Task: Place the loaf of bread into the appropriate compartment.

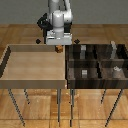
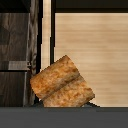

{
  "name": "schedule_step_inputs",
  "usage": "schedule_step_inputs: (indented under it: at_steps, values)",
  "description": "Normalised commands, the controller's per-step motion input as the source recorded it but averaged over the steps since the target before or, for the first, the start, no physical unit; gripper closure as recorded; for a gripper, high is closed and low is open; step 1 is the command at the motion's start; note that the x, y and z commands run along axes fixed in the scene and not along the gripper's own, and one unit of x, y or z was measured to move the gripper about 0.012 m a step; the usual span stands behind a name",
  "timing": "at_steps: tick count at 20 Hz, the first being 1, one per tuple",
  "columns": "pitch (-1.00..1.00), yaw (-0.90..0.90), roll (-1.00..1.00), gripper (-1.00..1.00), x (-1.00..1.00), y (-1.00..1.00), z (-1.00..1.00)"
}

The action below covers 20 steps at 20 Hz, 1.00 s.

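The loaf of bread [image 1: 58, 49] is a small orange-brown speckled lump hanging just under my gripper [image 1: 58, 46], which is shut on it. It is lifted above the far right corner of the tan tray, close to the divided bin. In the wrist view the loaf of bread [image 2: 62, 82] fills the lower middle, tilted, over the seam between tray and bin. The compartment [image 1: 91, 76] is the near cell of the dark-wood bin on the tray side, holding a small low grey cube [image 1: 84, 73]. My fingertips are hidden in the wrist view.
A light tan undivided tray [image 1: 35, 62] stands at the exterior view's left on thin legs. The dark divided bin [image 1: 97, 61] adjoins it at the right. Taller grey blocks [image 1: 114, 48] stand in its other cells. The tray wall [image 2: 46, 35] runs between both.
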Motion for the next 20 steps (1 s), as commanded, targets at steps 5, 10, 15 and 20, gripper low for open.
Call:
schedule_step_inputs:
  at_steps: [5, 10, 15, 20]
  values:
    - [0.0, 0.0, 0.0, 1.0, 0.0, 1.0, 0.0]
    - [0.0, 0.0, 0.0, 1.0, 0.04, 0.8, 0.0]
    - [0.0, 0.0, 0.0, 1.0, 0.8, 0.0, 0.0]
    - [0.0, 0.0, 0.0, 1.0, 1.0, 0.0, 0.0]
